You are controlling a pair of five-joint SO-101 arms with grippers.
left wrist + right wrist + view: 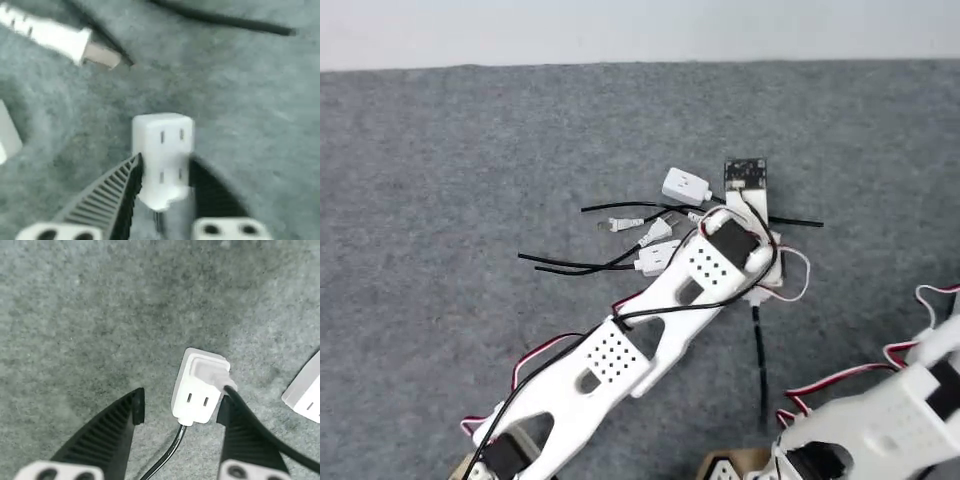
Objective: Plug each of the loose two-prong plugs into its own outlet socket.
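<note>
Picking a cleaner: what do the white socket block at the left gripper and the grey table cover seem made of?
The socket block looks like hard moulded plastic, white and smooth with a faint sheen, given its rounded corners and clean slots. The table cover is likely felt or short-pile carpet, grey and matte: fuzzy, mottled surface.

Two arms, two claws, at least two sockets.
</note>
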